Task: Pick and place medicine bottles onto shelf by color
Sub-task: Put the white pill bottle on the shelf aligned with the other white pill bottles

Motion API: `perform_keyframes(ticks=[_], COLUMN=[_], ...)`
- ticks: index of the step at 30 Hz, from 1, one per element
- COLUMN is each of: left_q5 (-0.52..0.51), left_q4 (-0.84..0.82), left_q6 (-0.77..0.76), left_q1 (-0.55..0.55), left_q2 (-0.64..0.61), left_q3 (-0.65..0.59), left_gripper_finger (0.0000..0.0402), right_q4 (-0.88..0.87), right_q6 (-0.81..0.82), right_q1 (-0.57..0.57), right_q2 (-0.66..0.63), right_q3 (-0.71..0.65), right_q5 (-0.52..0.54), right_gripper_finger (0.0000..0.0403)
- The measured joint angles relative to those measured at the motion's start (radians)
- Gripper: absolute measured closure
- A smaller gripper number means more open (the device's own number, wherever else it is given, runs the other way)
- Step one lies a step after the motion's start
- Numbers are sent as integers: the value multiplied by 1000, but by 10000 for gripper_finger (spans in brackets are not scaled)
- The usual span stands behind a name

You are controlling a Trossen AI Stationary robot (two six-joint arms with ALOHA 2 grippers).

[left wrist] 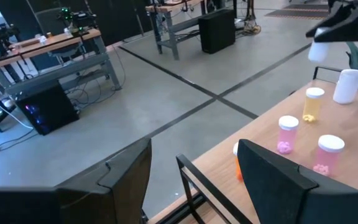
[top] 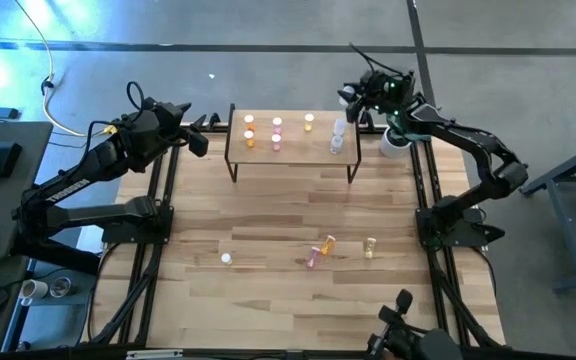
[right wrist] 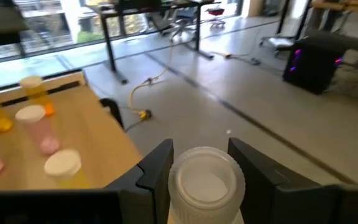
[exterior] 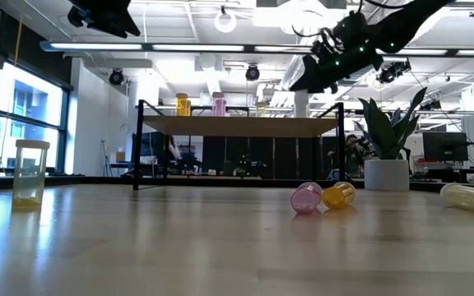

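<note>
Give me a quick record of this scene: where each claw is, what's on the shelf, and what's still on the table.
left claw: open, empty, by the shelf's left end
right claw: shut on a clear bottle, above the shelf's right end
shelf: holds orange, pink, yellow and clear bottles, standing
table: pink bottle and orange bottle lying touching; yellow bottle lying apart; one yellow bottle upright

Both arms are matte black, built of jointed tubular links on black frame bases beside the table [top: 268,210]. Black cables loop at each wrist. Green indicator lights glow on the right wrist.
</note>
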Motion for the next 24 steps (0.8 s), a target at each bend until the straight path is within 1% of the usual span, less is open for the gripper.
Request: perform_keyframes(ticks=[3, 7, 10, 24], left_q5=[0, 0, 0, 0], left_q4=[0, 0, 0, 0], left_q6=[0, 0, 0, 0], left_q1=[0, 0, 0, 0], left_q2=[0, 0, 0, 0], left_q3=[0, 0, 0, 0], left_gripper_finger=[174, 174, 174, 174], right_q4=[-8, -8, -18, -129], right_q6=[0, -3, -3, -38], right_q1=[-1, 7, 9, 9], right_q2=[10, 31, 52, 57], right_q3=[-5, -5, -5, -5], right_q5=[-36, -51, -90, -73], right_gripper_finger=[281, 281, 281, 281])
